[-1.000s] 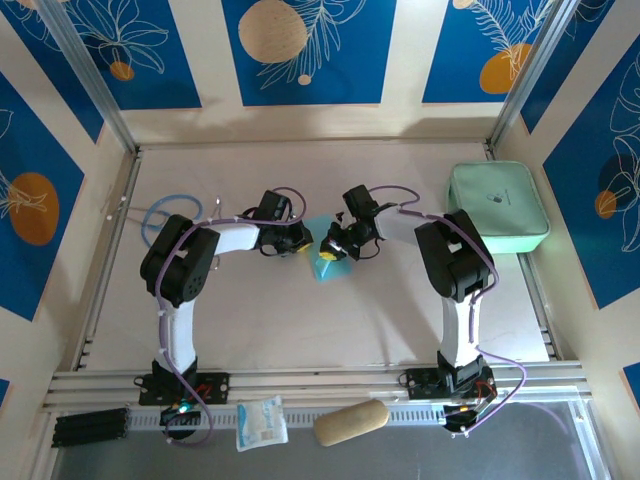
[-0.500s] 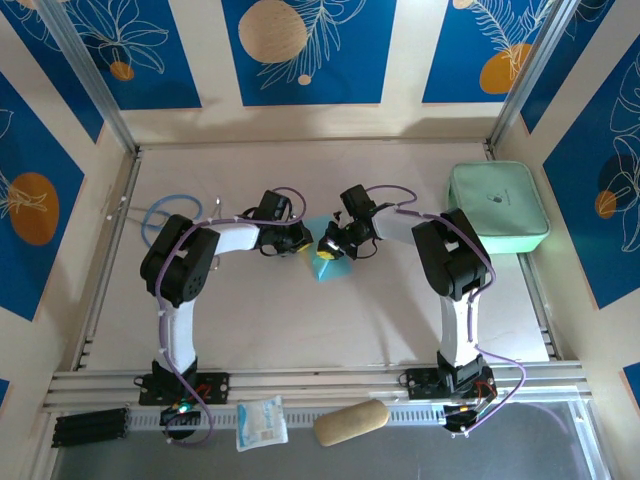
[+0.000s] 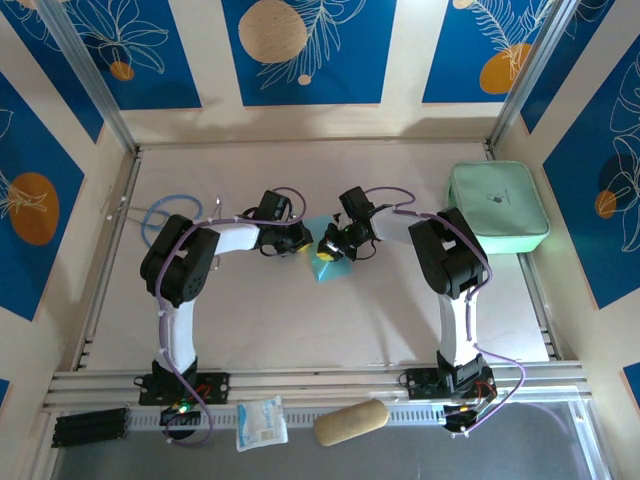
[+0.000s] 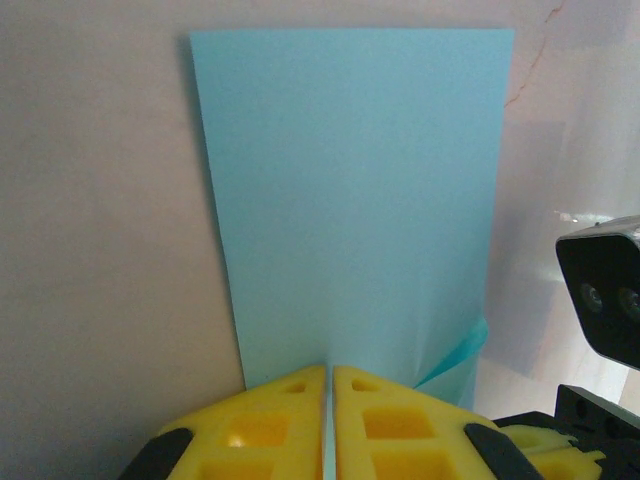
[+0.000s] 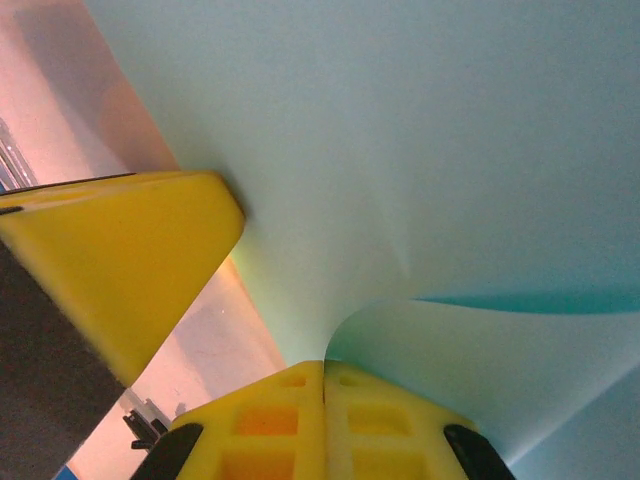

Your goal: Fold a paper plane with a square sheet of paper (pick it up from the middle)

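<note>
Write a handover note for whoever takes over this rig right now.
Left gripper: shut, its tips resting on the near edge of the paper sheet.
Right gripper: shut on a curled flap of the same sheet.
Position: both grippers meet over the sheet at mid-table.
Done: in the left wrist view the sheet looks like a rectangle, apparently folded in half.
Left: no pointed nose or wings yet, so those folds remain.

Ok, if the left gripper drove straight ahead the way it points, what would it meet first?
The light-blue paper sheet its closed tips rest on: the sheet stretches straight ahead of the left gripper. Past its far edge looks like bare table, though depth is unclear.
</note>
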